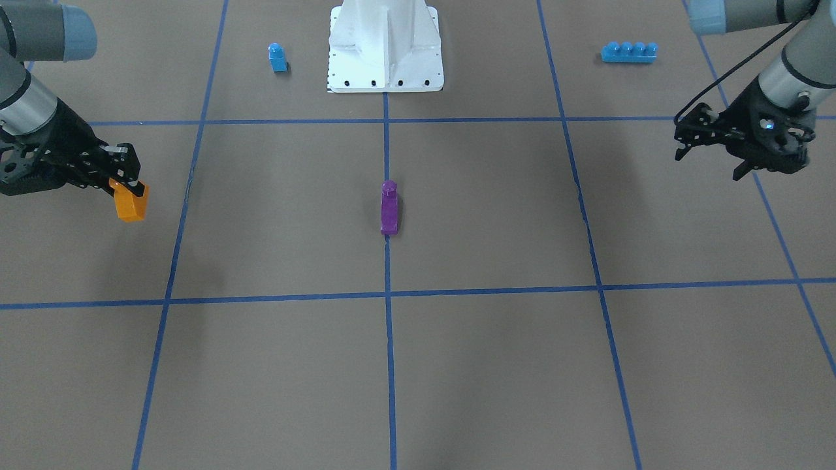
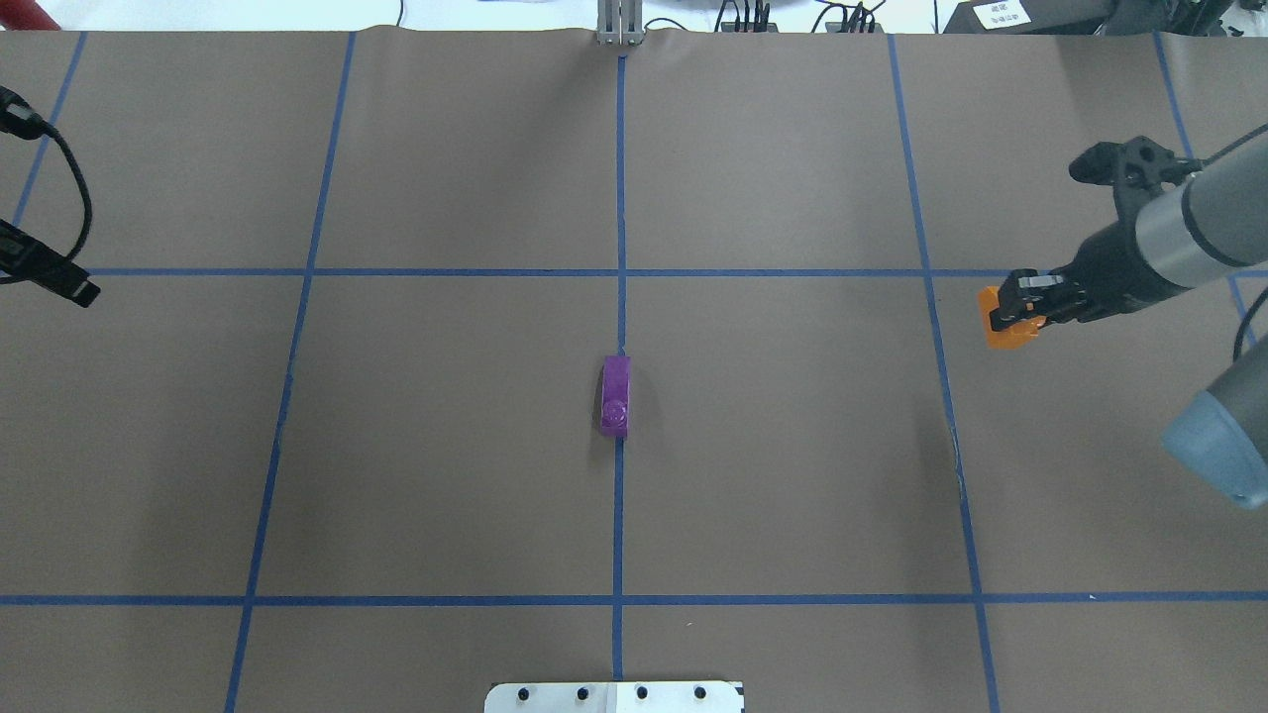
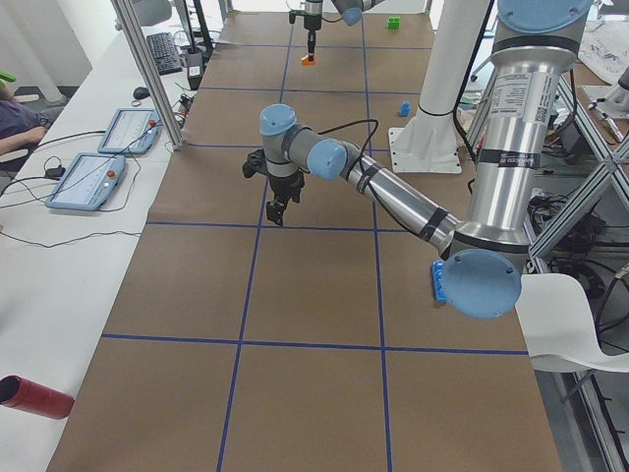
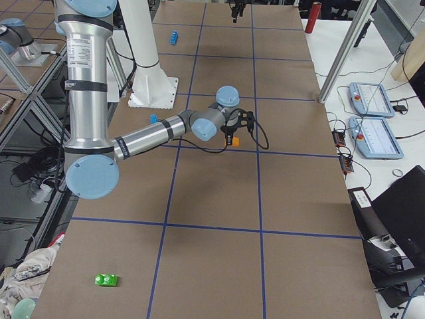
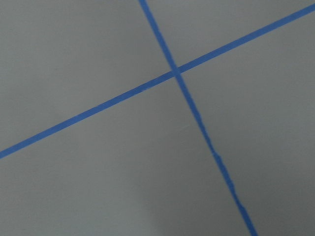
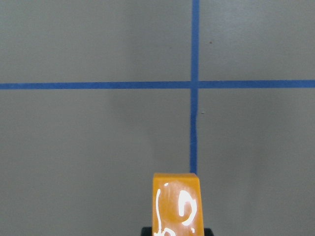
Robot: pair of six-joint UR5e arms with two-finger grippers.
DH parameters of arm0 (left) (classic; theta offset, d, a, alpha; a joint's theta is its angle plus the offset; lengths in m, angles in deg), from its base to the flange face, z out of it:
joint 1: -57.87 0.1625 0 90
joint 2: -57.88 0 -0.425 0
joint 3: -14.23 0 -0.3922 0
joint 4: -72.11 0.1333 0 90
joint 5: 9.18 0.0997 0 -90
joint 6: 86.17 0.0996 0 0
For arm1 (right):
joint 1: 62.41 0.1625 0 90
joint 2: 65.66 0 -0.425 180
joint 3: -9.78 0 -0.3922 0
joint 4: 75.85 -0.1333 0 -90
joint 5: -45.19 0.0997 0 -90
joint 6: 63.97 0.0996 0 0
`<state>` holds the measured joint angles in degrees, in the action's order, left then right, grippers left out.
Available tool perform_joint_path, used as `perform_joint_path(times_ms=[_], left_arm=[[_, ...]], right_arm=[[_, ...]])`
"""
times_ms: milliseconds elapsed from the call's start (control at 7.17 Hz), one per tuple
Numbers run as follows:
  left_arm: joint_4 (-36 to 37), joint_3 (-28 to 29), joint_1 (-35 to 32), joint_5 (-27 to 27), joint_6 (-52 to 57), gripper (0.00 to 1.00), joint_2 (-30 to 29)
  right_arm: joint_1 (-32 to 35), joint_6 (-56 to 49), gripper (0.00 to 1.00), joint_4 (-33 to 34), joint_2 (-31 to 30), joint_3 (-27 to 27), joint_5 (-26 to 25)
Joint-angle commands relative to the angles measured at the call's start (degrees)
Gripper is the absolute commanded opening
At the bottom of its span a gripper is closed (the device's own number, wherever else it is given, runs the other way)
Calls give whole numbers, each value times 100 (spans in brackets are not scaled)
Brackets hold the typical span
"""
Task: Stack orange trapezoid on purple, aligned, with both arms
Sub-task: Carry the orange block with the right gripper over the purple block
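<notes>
Right gripper (image 1: 127,185) has its fingers clamped on the top of the orange trapezoid (image 1: 131,203). The brick hangs under the fingertips, up off the table (image 1: 496,365), out on the robot's right side. In the right wrist view the orange piece fills the bottom middle, with a crossing of blue tape lines (image 6: 195,84) on the brown surface further on.

Left gripper (image 1: 710,160) is way over on the other side. Its fingers are spread apart with nothing between them, and it hovers above the table too. Its wrist view only shows brown table and tape.

Between the two arms sits the purple brick (image 1: 389,209). It's upright on the table with its stud up, right on the centre tape line, and well apart from both grippers and from the orange one.

Back by the white pedestal (image 1: 385,46) there's a small blue brick (image 1: 277,57) on one side and a long blue brick (image 1: 629,51) on the other.
</notes>
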<state>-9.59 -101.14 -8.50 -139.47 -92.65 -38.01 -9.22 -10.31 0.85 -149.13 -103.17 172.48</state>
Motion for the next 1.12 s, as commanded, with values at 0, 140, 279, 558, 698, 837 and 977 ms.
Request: perform_joint_path(times_ms=[0, 140, 279, 558, 698, 837, 977], left_arm=[[214, 24, -560, -287, 734, 100, 271], [224, 41, -605, -313, 753, 100, 281], [207, 23, -622, -314, 771, 100, 350], [215, -12, -702, -331, 815, 100, 421], [216, -12, -702, -331, 806, 100, 422], [216, -12, -693, -384, 797, 100, 413], [216, -3, -693, -462, 788, 100, 421]], right_arm=[[-709, 764, 0, 1210, 1240, -122, -569], [-1096, 1029, 0, 1824, 1863, -78, -877], [-1544, 1336, 0, 2483, 2530, 35, -1159], [-2100, 2099, 0, 2595, 3587, 989, -1574], [-2302, 2269, 0, 2577, 3983, 1290, -1888], [-2365, 2253, 0, 2534, 4126, 1537, -1944], [-2409, 2262, 0, 2211, 4128, 1757, -1979]])
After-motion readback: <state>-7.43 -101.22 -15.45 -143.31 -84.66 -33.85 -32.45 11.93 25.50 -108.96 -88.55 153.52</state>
